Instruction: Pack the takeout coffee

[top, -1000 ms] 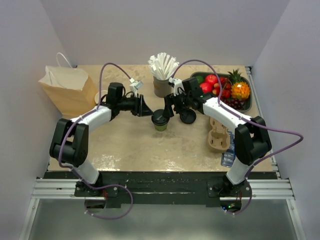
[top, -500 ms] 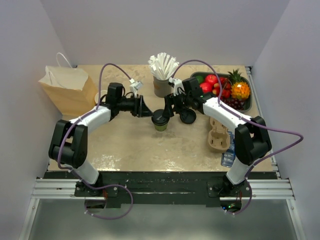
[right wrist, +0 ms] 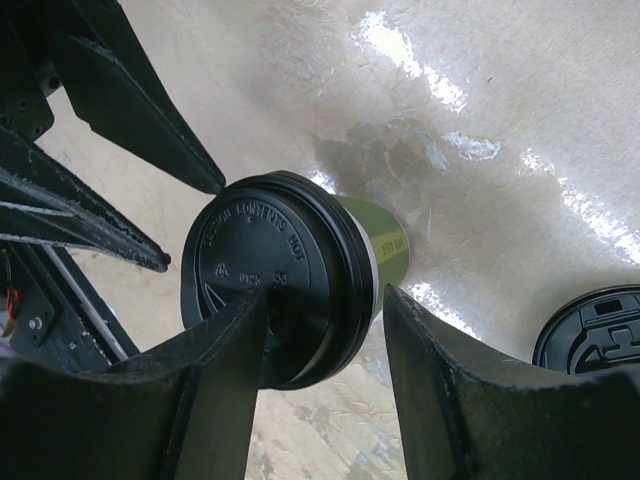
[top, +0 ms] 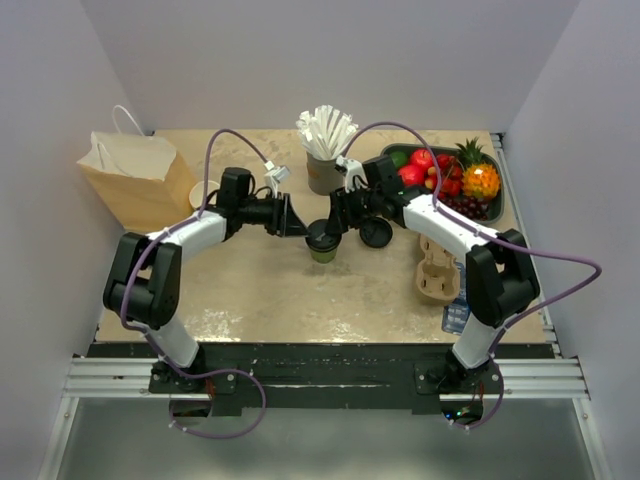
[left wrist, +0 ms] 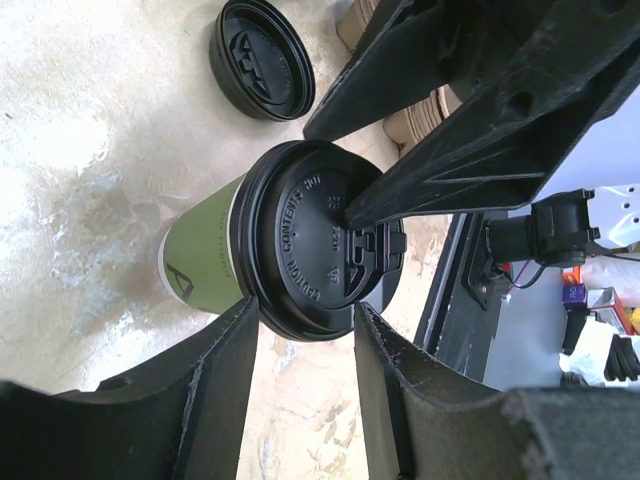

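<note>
The takeout coffee (top: 321, 240), a green cup under a black lid, stands upright mid-table. My left gripper (top: 296, 222) reaches it from the left. In the left wrist view the jaws (left wrist: 305, 310) are open, their tips just short of the lid (left wrist: 300, 245), and the green wall (left wrist: 200, 255) shows beyond. My right gripper (top: 336, 224) comes from the right, also open. In the right wrist view (right wrist: 325, 295) one finger lies on top of the lid (right wrist: 240, 260) and the other stands clear beside the cup (right wrist: 385, 245).
A loose black lid (top: 376, 232) lies right of the cup. A grey cup of white straws (top: 324, 170) stands behind it. A paper bag (top: 135, 182) is at the far left, a fruit tray (top: 497, 212) at the far right, and a cardboard carrier (top: 436, 270) nearer.
My right gripper's jaws have narrowed over the lid. The left gripper has edged slightly toward the cup. The cup has shifted slightly to the right.
</note>
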